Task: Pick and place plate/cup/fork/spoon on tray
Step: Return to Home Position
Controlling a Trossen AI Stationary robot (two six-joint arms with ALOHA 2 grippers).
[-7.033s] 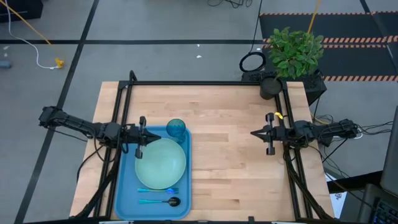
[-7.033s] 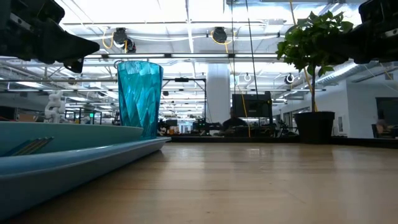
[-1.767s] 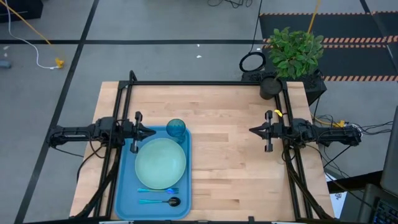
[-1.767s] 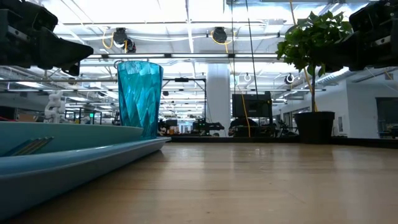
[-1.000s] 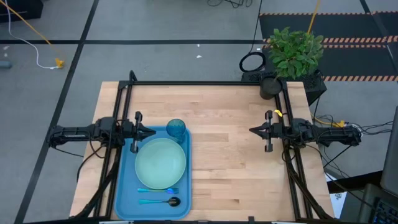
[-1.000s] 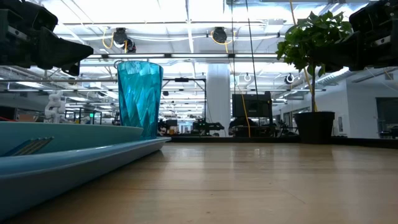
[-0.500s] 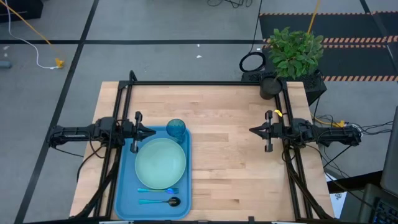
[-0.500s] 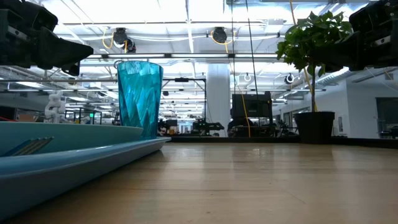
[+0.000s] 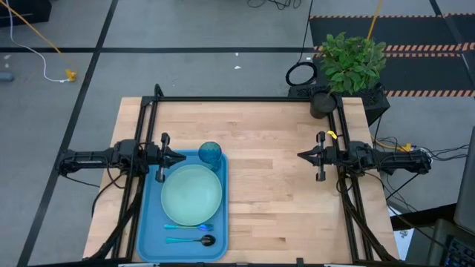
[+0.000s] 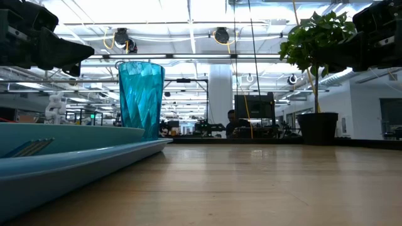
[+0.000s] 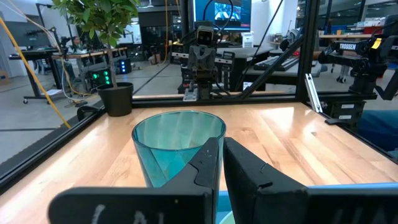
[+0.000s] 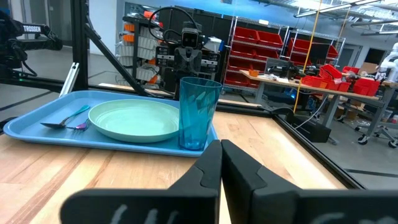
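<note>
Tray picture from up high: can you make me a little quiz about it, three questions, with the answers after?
1. True or false: the cup stands upright on the tray.
2. What lies between the plate and the spoon? A) the fork B) a knife C) the cup
3. What do the left gripper and the right gripper hold?
Key: 1 true; 2 A; 3 nothing, both are shut and empty.

Looks like a big robot lab or workshop. Past the wooden table (image 9: 274,185): shelves of red bins (image 12: 258,59), a lit screen (image 11: 221,10), a person (image 10: 231,121) far off. High above the table, long ceiling lights (image 10: 188,16). Beside the table, a potted plant (image 9: 349,63) and striped floor tape (image 9: 423,48).
</note>
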